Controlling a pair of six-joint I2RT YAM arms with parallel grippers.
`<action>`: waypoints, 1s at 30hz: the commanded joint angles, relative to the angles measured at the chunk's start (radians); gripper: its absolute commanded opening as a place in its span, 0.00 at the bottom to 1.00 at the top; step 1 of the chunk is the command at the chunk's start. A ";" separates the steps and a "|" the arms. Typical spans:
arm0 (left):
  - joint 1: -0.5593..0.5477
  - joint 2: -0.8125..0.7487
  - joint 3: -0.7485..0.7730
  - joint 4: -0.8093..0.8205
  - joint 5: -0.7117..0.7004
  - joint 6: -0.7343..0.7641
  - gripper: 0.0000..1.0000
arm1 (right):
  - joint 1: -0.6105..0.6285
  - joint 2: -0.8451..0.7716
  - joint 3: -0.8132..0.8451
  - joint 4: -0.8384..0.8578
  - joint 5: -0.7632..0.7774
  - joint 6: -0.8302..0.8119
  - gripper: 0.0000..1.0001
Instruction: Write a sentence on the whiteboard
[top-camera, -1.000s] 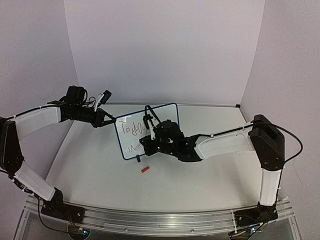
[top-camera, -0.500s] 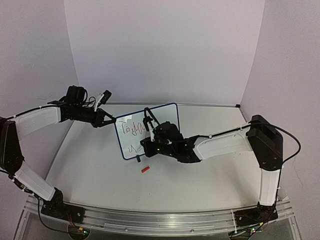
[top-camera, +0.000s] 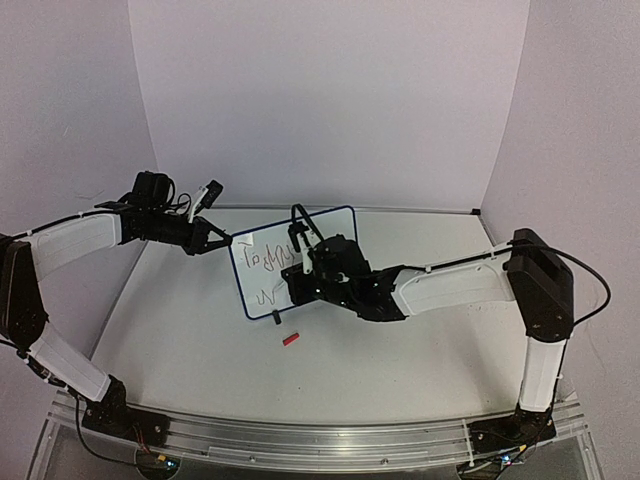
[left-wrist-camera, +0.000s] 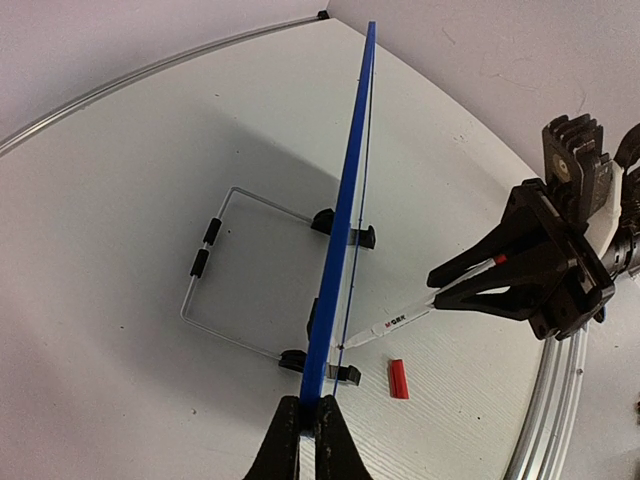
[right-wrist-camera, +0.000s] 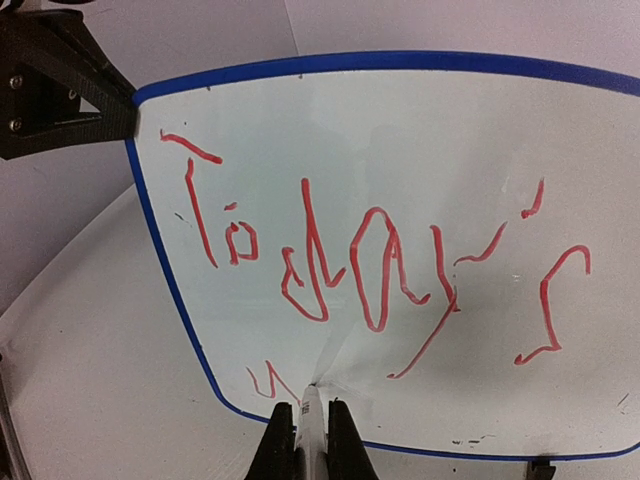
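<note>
Standing upright on its feet (left-wrist-camera: 355, 237) near the middle of the table (top-camera: 400, 350): one whiteboard (top-camera: 335, 225), blue-framed, with a wire stand (left-wrist-camera: 215, 290) folded out behind it.

Item, left gripper (left-wrist-camera: 310, 405): jaws closed tight on the board's frame, pinching the edge at the upper left corner as the top view shows it. The board runs straight away from this gripper, edge-on in the left wrist view.

Item, right gripper (left-wrist-camera: 445, 283): fingers closed on a white marker (left-wrist-camera: 395, 322), which sticks out past the fingertips towards the board's written face. The gripper sits just in front of the board, on the side opposite the wire stand. The marker's tip touches the surface low down, near the bottom left of the face.

Item, sentence (right-wrist-camera: 370, 270): red ink, scrawly. The upper row reads roughly "Today's" and spans most of the board. The lower row holds only a small "w"-like stroke, directly left of the marker tip and close to the bottom frame.

Item, red cap (top-camera: 291, 340): lying on the table just in front of the board's near foot, apart from both grippers.
</note>
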 joint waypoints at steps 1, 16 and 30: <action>-0.006 -0.035 0.026 -0.010 0.008 0.002 0.00 | -0.001 -0.049 0.029 0.035 0.033 -0.014 0.00; -0.006 -0.033 0.027 -0.012 0.004 0.004 0.00 | -0.001 -0.121 -0.031 -0.011 -0.061 0.032 0.00; -0.006 -0.030 0.026 -0.012 0.003 0.004 0.00 | -0.029 -0.188 -0.139 -0.013 -0.059 0.078 0.00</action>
